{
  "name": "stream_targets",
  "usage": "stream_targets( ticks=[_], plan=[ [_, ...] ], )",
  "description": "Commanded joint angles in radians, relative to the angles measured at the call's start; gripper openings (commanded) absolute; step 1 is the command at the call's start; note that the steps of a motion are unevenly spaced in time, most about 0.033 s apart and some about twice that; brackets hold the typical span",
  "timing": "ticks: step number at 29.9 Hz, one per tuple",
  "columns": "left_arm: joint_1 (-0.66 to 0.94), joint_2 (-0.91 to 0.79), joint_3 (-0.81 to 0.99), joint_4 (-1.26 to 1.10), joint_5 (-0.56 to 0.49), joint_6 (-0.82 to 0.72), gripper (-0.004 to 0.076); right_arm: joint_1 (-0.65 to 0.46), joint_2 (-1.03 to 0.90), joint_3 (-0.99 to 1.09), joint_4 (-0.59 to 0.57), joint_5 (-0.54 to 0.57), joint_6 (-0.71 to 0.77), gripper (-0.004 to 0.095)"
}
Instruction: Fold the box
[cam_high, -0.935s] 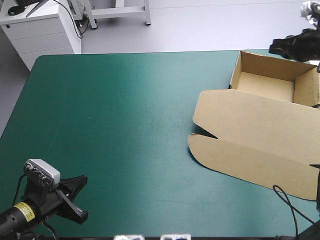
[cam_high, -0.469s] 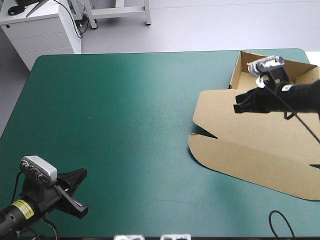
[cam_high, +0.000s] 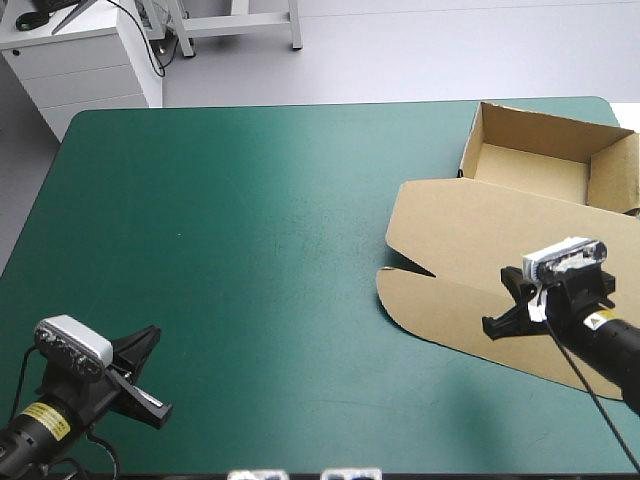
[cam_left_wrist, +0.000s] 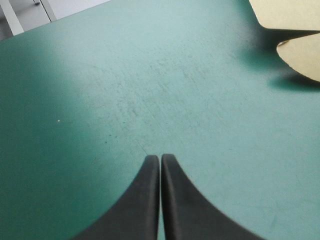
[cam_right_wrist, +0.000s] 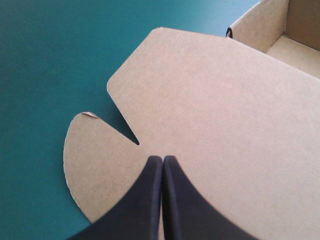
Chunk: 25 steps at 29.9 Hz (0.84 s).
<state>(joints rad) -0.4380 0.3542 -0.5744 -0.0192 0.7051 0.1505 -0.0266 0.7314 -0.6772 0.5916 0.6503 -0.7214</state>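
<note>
box (cam_high: 527, 168) at desk's (cam_high: 250, 250) far-right corner, lid (cam_high: 470, 235) flat, right end effector (cam_right_wrist: 162, 159) pinched together over lid, left end effector (cam_left_wrist: 160, 157) pinched together

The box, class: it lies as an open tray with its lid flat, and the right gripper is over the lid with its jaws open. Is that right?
No: the jaws are shut, as the right wrist view shows. The box is an open tray with its lid flat, and the right gripper is over the lid.
</note>
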Motion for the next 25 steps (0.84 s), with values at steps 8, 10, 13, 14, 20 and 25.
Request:
stream_targets(
  ticks=[8,10,13,14,20,25],
  plan=[
    [-0.006,-0.164,0.098,-0.014,-0.086,-0.014,-0.0008,0.002,-0.270,0.189,0.038,-0.122,-0.003,-0.0016],
    [-0.006,-0.183,0.098,-0.015,-0.081,-0.014,-0.0008,0.002,-0.309,0.224,0.038,-0.127,0.007,-0.0016],
    [-0.006,-0.206,0.107,-0.017,-0.081,-0.014,-0.0008,0.002,-0.366,0.262,0.041,-0.129,0.010,-0.0016],
    [-0.006,-0.211,0.112,-0.020,-0.081,-0.012,-0.0008,0.002,-0.384,0.263,0.043,-0.129,0.010,-0.0016],
    [-0.006,-0.216,0.127,-0.052,-0.083,-0.003,-0.0008,0.001,-0.432,0.263,-0.020,-0.089,0.085,-0.0016],
    [-0.006,-0.216,0.127,-0.052,-0.083,-0.003,-0.0008,0.001,-0.436,0.265,-0.093,-0.060,0.175,-0.0018]
  ],
)
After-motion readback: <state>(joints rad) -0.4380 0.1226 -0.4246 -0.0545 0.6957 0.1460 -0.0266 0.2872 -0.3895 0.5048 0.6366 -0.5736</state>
